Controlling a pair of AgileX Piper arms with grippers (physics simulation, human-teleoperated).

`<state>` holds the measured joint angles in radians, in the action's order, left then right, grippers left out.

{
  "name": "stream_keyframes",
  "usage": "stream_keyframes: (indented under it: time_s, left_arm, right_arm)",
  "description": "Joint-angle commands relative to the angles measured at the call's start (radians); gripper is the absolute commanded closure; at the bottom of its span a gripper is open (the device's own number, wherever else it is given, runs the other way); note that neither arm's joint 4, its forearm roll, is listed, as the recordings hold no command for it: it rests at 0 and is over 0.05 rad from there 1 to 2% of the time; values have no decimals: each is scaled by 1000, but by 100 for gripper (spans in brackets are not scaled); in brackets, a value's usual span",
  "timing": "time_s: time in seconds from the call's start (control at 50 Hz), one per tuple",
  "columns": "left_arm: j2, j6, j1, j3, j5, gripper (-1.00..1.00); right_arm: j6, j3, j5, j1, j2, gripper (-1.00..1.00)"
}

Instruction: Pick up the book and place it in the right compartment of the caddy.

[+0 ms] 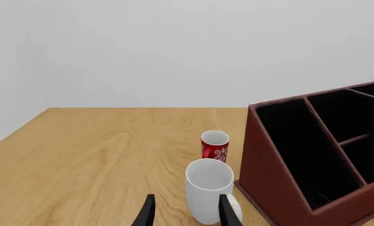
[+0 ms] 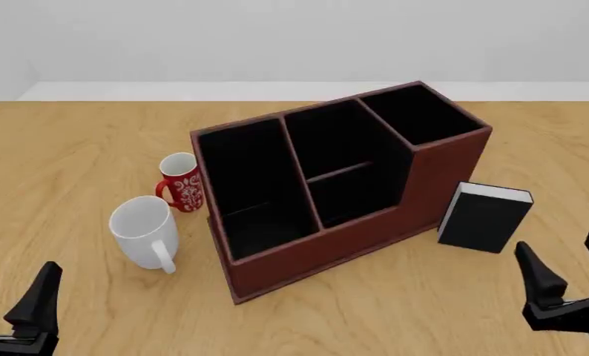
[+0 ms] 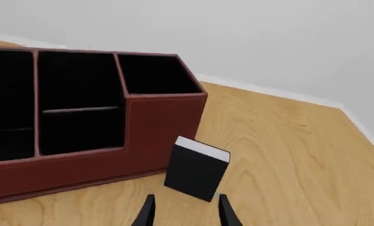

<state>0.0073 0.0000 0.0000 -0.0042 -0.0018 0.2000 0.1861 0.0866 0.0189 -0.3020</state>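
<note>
Tools wait at the near edge of a wooden surface [image 2: 87, 297], both unclenched and holding nothing. At far left, the left tool [image 2: 12, 297] hangs low with its dark fingers spread. Just ahead stands a plain white mug [image 2: 144, 228], handle turned toward the camera, and behind it a smaller red mug [image 2: 182, 182] with a white pattern; the two sit close together beside the caddy's wide end. The caddy [image 2: 374, 222], a large red-brown box with black insides, sits angled across the middle, its front wall stepping up toward the right compartment [image 2: 418, 113], the small tall-walled end section. Right of the caddy and just beside that tall end, the book [image 2: 483, 221] stands upright on the surface, black cover facing forward, white page edges on top. The right tool [image 2: 570, 274] hovers near the book, fingers parted, touching nothing.
</note>
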Motion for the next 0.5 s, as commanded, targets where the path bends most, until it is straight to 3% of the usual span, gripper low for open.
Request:
stream_keyframes:
  time_s: [0.02,0.1,0.14,0.26,0.28,0.38,0.42,0.44,0.5]
  left_arm:
    - [0,0,0,0,0,-100]
    - [0,0,0,0,0,-100]
    - [0,0,0,0,0,-100]
    - [0,0,0,0,0,-100]
    - [0,0,0,0,0,-100]
    - [0,0,0,0,0,-100]
    - [0,0,0,0,0,-100]
    - [0,0,0,0,0,-100]
    - [0,0,0,0,0,-100]
  right_arm:
    - [139,100,97,14,-125,-100]
    - [225,117,145,11,-144,-100]
    - [232,144,184,17,-136,-100]
    - [336,233,273,9,-168,-100]
    - [330,254,305,34,-171,-100]
    - [448,300,354,7,-208,-100]
    - [449,353,393,10,-228,-100]
    - [490,363,407,5,-239,-100]
    - [535,390,430,-3,-267,-100]
